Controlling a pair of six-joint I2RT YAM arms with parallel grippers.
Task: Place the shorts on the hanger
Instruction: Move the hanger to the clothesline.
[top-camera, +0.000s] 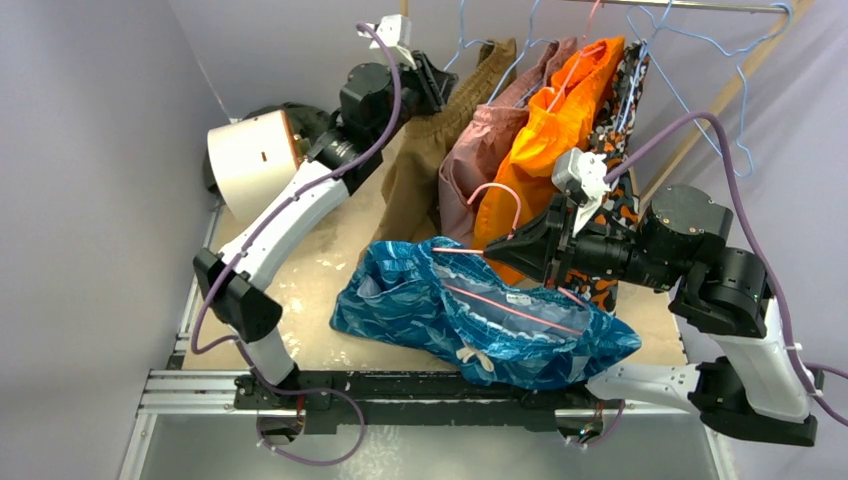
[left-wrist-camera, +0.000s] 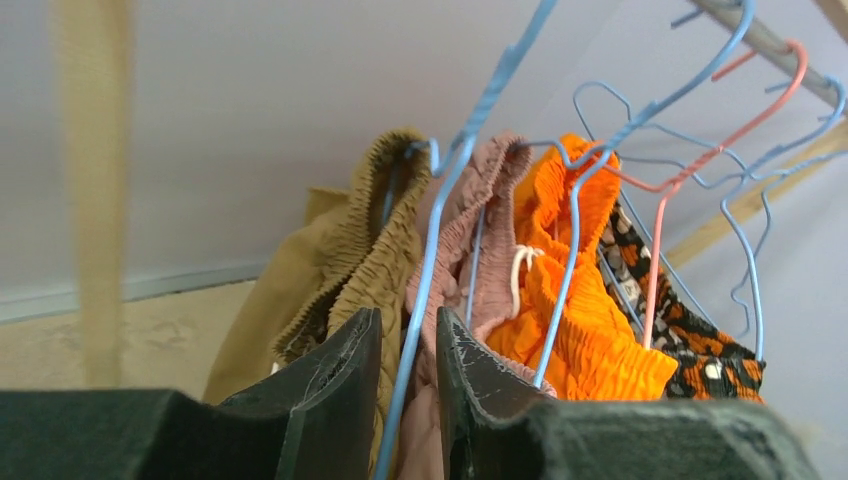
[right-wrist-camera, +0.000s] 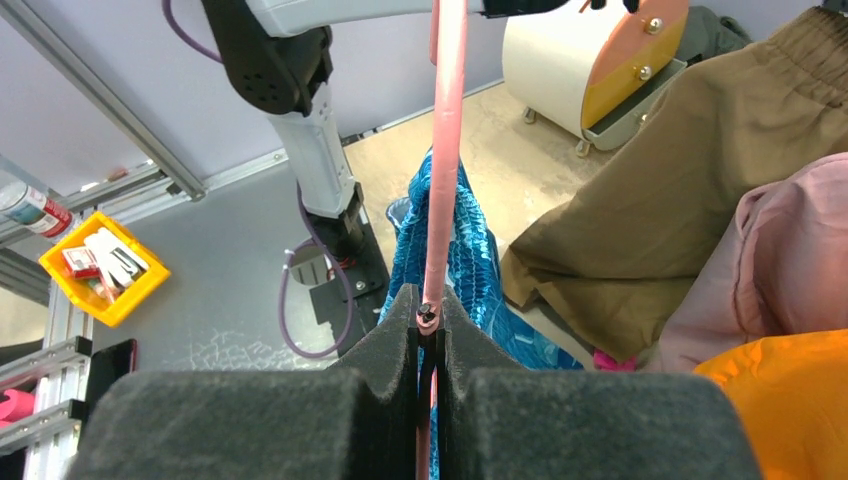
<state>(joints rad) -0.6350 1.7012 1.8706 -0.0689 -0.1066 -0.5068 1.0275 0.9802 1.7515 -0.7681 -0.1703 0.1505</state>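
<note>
At the rear left, the left gripper (left-wrist-camera: 405, 325) sat with its jaws narrowly apart around the wire of a light blue hanger (left-wrist-camera: 432, 240) carrying the brown shorts (top-camera: 420, 160), though whether it actually pinched the wire could not be told. Right of that hung the orange shorts (top-camera: 555, 120), and below them the blue-and-teal shorts (top-camera: 420, 300) hung above the table (top-camera: 300, 290) on a pink hanger. The pink hanger (top-camera: 520, 311) crossed their open waistband, its wire clamped tight in the right gripper (right-wrist-camera: 428, 305) just beside the hook.
</note>
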